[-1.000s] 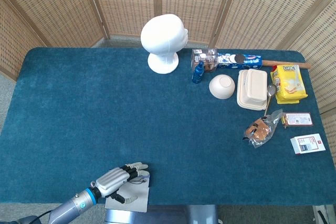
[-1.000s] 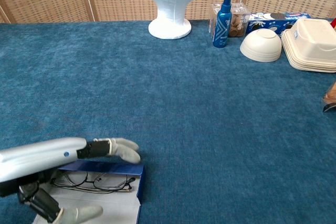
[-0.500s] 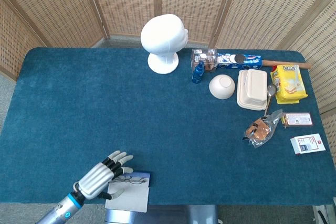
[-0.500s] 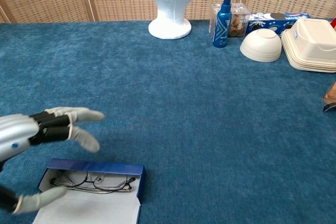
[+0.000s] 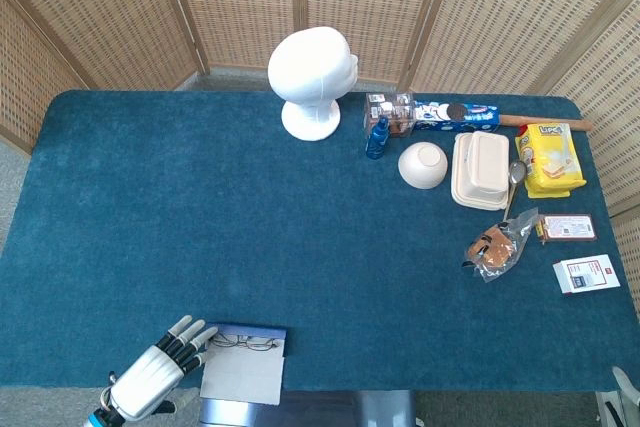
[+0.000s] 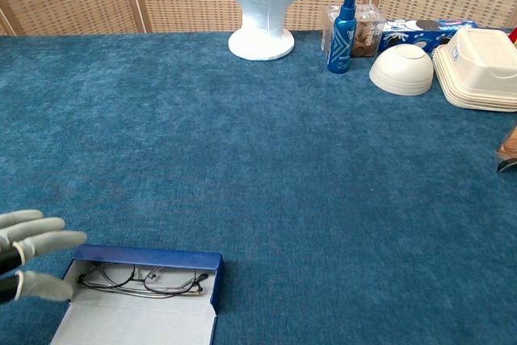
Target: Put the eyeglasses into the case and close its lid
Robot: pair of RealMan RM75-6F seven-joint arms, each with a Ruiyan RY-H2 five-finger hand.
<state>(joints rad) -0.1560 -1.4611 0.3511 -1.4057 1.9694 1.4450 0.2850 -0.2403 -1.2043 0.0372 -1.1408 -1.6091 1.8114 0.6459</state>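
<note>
Now that the left hand (image 5: 150, 379) has pulled back off the case (image 6: 145, 259) to the worktop's (image 5: 300, 237) near-left edge, fingers (image 6: 36, 240) spread and holding nothing, placing looks done. Eyeglasses (image 6: 139, 279) lie folded inside the open blue case; its pale lid (image 6: 137, 325) still lies flat toward the robot, so closing remains. Right hand is barely visible. Far right, the bowl (image 5: 422, 164) appears upturned; the tray stack's (image 5: 480, 170) contents are hard to read.

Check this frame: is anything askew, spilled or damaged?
Only the white bowl stands out, lying upside down beside the white foam containers. The thin-framed eyeglasses lie in the open blue case; nothing looks spilled or broken.
</note>
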